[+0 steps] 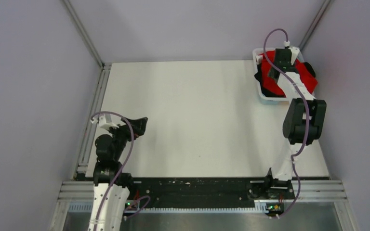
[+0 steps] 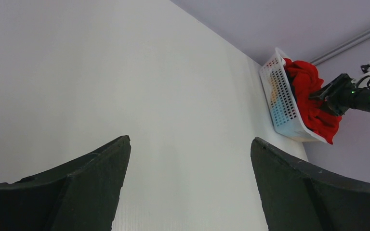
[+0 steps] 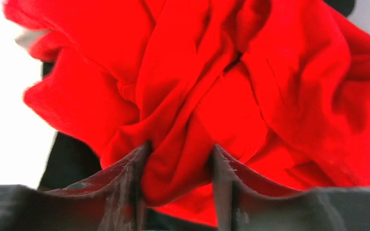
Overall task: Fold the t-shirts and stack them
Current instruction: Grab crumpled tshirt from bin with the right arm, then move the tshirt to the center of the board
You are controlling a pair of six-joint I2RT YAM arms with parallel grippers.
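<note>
At the far right corner of the surface (image 1: 188, 110), the red t-shirt (image 1: 270, 77) lies bunched in the white basket (image 1: 265, 99). It is a bright, plain red, crumpled into deep twisted folds and not spread out at all. In the left wrist view it heaps up above the basket's rim and spills over the far side. Under it we see a black shirt (image 3: 70, 161), dark cloth showing below the red at the left of the right wrist view. Through the holes in the basket's near wall we make out a bit of orange cloth (image 2: 272, 87) and a bit of cyan cloth (image 2: 282, 113) lower in the pile.

The right gripper (image 3: 179, 154) reaches down onto the heap. Its fingers (image 3: 130, 178) stand narrow, with a thick fold of the red t-shirt pinched between them; the cloth fills the gap and bulges out above the tips. The right arm stretches from its base at the near right out to the basket.

The left gripper (image 2: 190, 142) sits well apart from all this, at the near left of the surface. Its fingers (image 2: 91, 178) are spread wide with nothing between them, and we see only bare white surface past their tips, the basket far off at the upper right of that view.
</note>
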